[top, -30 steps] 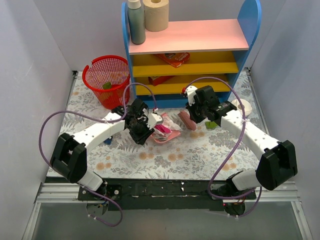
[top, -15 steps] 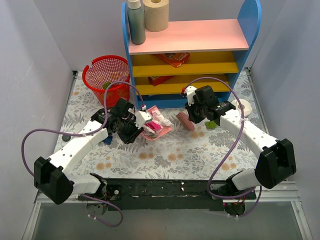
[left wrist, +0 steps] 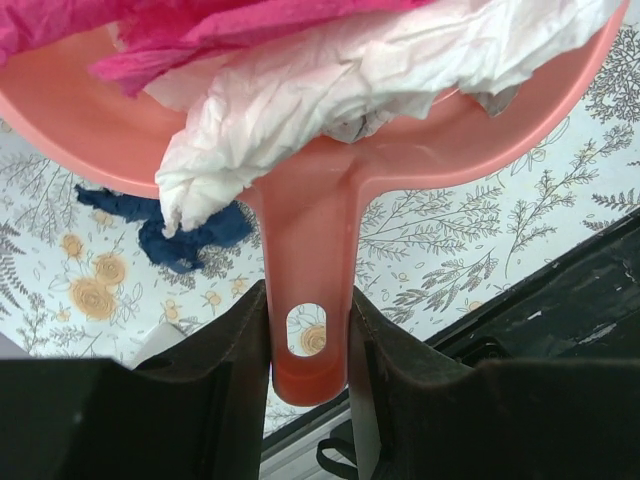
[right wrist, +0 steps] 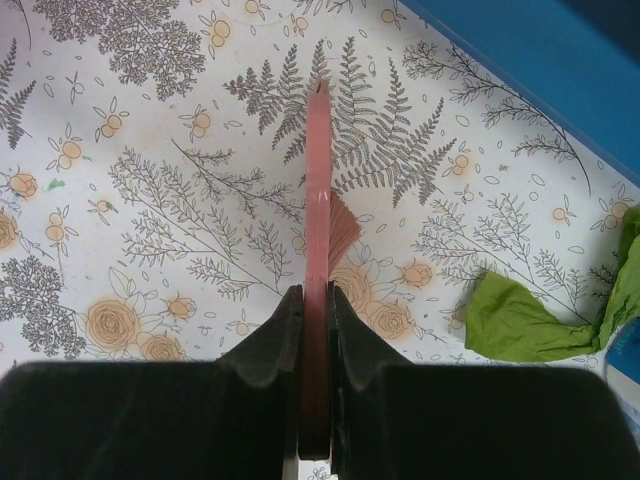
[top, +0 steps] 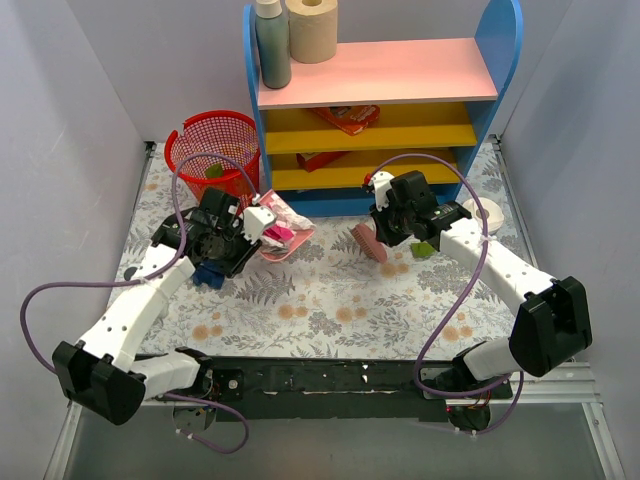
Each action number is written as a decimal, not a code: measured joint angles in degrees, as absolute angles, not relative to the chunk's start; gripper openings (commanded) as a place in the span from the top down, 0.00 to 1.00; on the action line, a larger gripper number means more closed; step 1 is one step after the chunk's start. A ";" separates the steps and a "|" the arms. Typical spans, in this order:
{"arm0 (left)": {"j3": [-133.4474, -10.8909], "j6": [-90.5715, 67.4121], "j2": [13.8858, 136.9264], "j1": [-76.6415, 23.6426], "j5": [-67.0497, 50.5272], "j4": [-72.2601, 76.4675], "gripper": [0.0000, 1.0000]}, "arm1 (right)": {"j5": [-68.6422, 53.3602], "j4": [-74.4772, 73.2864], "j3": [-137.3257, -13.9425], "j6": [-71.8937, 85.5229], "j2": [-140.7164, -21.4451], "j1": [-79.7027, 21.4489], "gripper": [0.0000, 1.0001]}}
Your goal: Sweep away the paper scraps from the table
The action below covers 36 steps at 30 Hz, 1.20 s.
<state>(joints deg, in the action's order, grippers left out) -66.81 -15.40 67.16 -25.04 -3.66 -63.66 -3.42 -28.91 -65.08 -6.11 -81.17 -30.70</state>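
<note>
A red mesh basket point(top: 212, 160) stands at the far left of the desk point(top: 330, 300), with a green scrap point(top: 214, 171) inside it. Just near of the basket, the left fingers point(left wrist: 235, 370) are clamped on either side of the handle of a salmon-pink dustpan point(left wrist: 310, 200), just above its hanging hole. The wrist view looks down past the pan to the desk, so the pan appears to be held off the cloth. Its scoop points right and away, toward the left foot of the blue, pink and yellow shelf unit point(top: 385, 100). Some of the paper scraps ride in the scoop: a crumpled white wad point(left wrist: 350, 80) spills over its rim toward the handle, with magenta paper point(left wrist: 190, 40) beside it. A dark blue scrap point(left wrist: 190, 225) lies on the desk below the pan, at the left arm's wrist in the overhead view.

Further right, in front of the shelf unit, the right fingers point(right wrist: 270, 350) are closed on the thin handle of a pink brush point(right wrist: 318, 200), its bristles point(right wrist: 345, 225) fanning out to one side over the fern print. A green scrap point(right wrist: 520, 320) lies on the desk just right of the brush. A white tape roll point(top: 480, 212) sits beyond it, near the shelf's right foot.
</note>
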 measured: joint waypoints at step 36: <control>-102.98 -25.43 85.23 7.14 -13.98 -69.43 1.00 | -4.71 -28.29 -64.62 -5.56 -81.80 -30.44 0.99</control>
<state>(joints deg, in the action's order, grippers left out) -102.98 -25.43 85.23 7.14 -13.98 -69.43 -4.71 -28.29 -64.62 -5.56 -81.80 -30.44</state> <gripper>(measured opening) 0.298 0.152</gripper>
